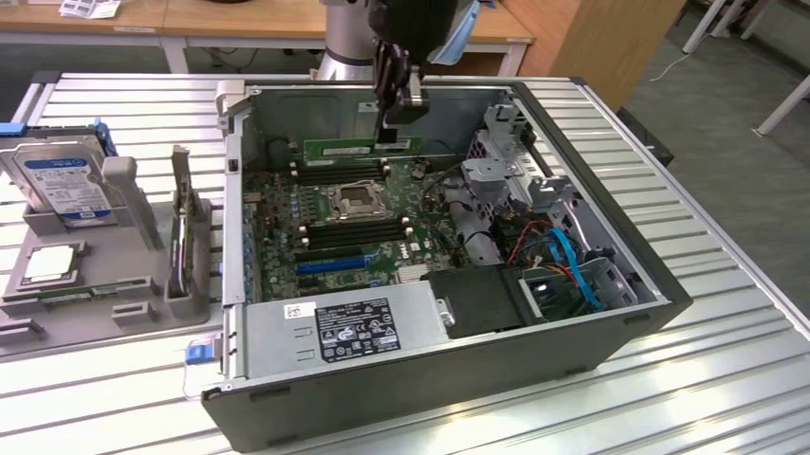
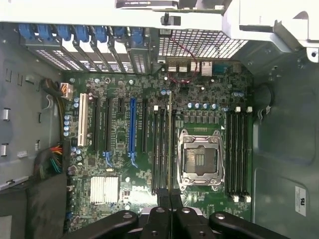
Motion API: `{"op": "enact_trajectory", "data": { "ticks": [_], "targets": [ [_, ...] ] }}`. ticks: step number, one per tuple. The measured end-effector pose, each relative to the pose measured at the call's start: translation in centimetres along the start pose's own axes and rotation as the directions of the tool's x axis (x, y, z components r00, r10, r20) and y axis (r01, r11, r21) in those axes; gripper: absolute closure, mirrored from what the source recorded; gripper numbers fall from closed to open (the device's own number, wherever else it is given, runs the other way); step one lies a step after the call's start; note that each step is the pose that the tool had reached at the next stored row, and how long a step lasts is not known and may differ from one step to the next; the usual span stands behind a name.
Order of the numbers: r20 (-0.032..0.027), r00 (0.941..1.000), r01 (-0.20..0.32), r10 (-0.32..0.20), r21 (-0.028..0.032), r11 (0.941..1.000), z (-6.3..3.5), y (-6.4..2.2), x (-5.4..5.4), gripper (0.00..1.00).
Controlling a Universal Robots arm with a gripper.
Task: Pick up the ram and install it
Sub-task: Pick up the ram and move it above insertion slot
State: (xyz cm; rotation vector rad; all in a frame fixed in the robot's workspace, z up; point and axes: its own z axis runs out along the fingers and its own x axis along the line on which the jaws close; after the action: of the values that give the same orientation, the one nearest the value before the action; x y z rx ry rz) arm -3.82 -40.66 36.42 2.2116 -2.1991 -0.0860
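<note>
The ram (image 1: pixel 360 149) is a long green stick hanging level over the far part of the open computer case (image 1: pixel 608 351), above the motherboard (image 1: pixel 336 227). My gripper (image 1: pixel 400 118) is shut on its right end in the exterior view. In the wrist view the ram (image 2: pixel 170 144) shows edge-on as a thin line running out from between my fingertips (image 2: pixel 170 211). It lies over the black memory slots (image 2: pixel 163 149) beside the CPU socket (image 2: pixel 201 159). More slots (image 2: pixel 238 149) sit on the socket's other side.
A grey tray (image 1: pixel 26 327) at the exterior view's left holds a blue-labelled hard drive (image 1: pixel 61 180), a silver CPU chip (image 1: pixel 51 263) and an upright card (image 1: pixel 188 237). Inside the case are the power supply (image 1: pixel 341 327), blue cables (image 1: pixel 570 261) and a drive cage (image 1: pixel 500 142).
</note>
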Motion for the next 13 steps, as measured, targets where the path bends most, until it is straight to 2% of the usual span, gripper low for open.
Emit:
{"op": "enact_trajectory", "data": {
  "ticks": [13],
  "targets": [
    [0.0000,1.0000,0.000,0.000,0.0000,1.0000,1.96,-0.11,0.0,0.89]
  ]
}}
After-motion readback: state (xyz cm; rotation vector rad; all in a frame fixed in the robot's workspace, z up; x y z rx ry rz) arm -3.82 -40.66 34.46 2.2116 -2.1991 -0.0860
